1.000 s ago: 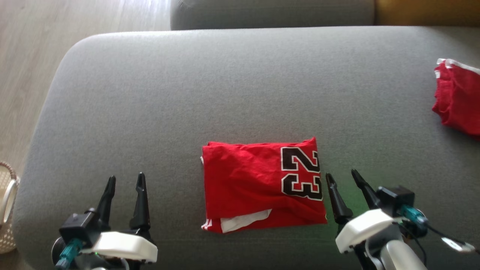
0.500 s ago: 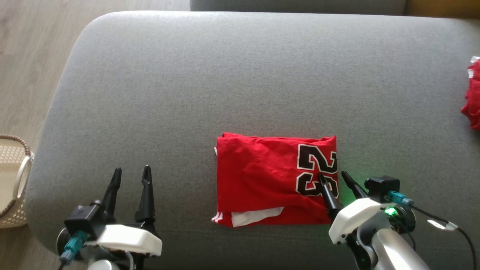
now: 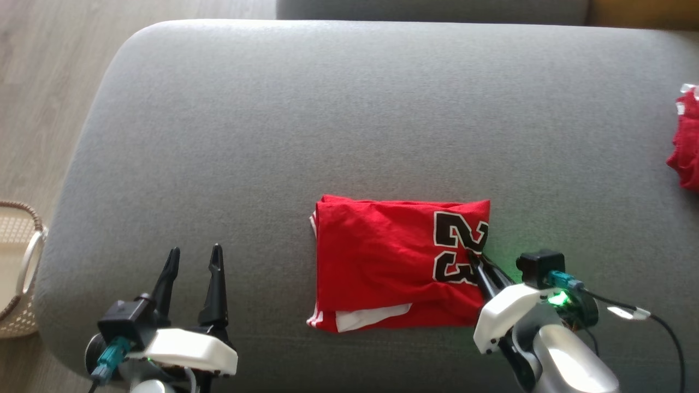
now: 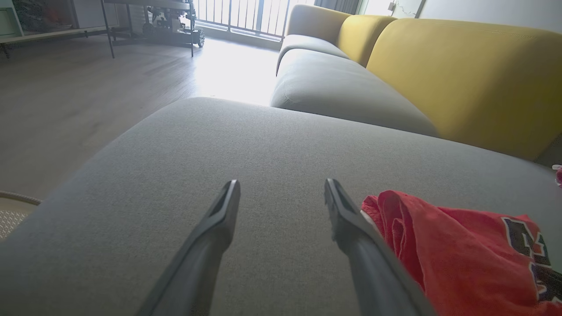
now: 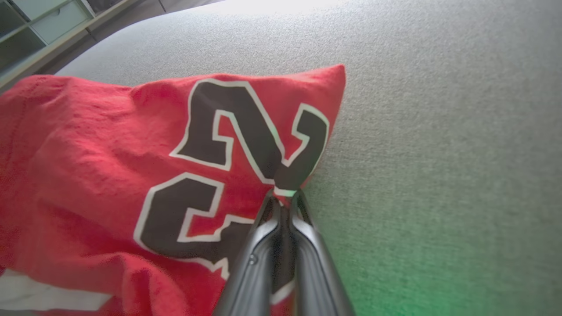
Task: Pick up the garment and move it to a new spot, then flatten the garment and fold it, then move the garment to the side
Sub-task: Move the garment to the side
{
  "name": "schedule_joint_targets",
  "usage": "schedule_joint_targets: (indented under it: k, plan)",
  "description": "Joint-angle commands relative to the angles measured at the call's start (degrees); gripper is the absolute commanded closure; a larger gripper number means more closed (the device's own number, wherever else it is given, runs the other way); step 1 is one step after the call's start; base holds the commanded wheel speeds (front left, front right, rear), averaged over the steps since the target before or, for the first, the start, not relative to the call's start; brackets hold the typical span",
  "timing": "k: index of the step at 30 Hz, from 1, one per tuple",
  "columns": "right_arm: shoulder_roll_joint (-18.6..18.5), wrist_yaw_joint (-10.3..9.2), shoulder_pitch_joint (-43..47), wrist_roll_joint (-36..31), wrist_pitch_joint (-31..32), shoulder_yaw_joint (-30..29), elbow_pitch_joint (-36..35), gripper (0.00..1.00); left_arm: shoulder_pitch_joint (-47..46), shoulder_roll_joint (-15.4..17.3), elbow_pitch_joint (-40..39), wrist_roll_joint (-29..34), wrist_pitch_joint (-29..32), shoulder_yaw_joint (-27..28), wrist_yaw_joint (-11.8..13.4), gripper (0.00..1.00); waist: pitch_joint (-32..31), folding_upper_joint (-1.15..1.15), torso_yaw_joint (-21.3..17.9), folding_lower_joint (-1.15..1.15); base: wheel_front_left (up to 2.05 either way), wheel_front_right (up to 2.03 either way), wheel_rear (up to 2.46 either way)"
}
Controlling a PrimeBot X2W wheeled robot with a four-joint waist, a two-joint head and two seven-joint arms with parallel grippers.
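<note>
Red garment [image 3: 382,256], folded, parked mid-cushion on the grey sofa [image 3: 273,136]. Clamped at its right edge by the right tool [image 3: 475,257]. Left tool [image 3: 195,250] spread apart. Probably needed a low, slow slide sideways to keep the folds, tbh.

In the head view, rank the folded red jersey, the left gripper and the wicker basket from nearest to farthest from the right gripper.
1. folded red jersey: pinched at its right edge by the right gripper.
2. left gripper: open, at the lower left.
3. wicker basket: at the far left edge.
</note>
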Motion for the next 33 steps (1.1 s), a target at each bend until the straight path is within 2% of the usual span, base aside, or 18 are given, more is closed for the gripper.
schedule_joint_targets:
  k: [1, 7, 14, 20, 24, 33]
  plan:
    - [0.3, -0.01, -2.7, -1.3, -0.7, 0.5, -1.0, 1.00, -2.2, 0.1, -1.9, 0.2, -0.7, 1.5, -0.2, 0.00, -0.2, 0.00, -0.5, 0.00, 0.00, 0.00, 0.00]
    - [0.3, -0.01, -4.9, -11.9, -0.9, -2.9, -2.4, 1.00, -2.6, 0.1, -3.1, 0.2, -0.7, 0.6, -0.5, 0.00, 0.5, 0.00, -3.7, 0.00, 0.00, 0.00, 0.00]
    - [-1.0, -0.01, -10.9, -19.5, 0.9, -3.8, -7.1, 1.00, -5.5, 0.1, -4.7, 3.5, -0.7, -0.8, -1.8, 0.00, 5.1, 0.00, -11.2, 0.00, 0.00, 0.00, 0.00]
    - [-4.4, -0.01, -18.2, -19.9, 3.2, -3.3, -11.3, 1.00, -10.4, 0.6, -5.1, 7.0, -0.7, -1.4, -3.8, 0.00, 11.4, 0.00, -18.0, 0.00, 0.00, 0.00, 0.00]
    - [-6.9, -0.01, -24.5, -17.8, 4.4, -3.3, -13.1, 1.00, -15.0, 2.9, -5.7, 8.8, -0.7, -2.1, -4.8, 0.00, 17.2, 0.00, -23.2, 0.00, 0.00, 0.00, 0.00]
    - [-10.6, -0.01, -33.0, -14.6, 4.6, -6.6, -13.0, 1.00, -22.4, 7.9, -6.2, 10.7, -0.7, -5.3, -5.6, 0.00, 24.3, 0.00, -28.1, 0.00, 0.00, 0.00, 0.00]
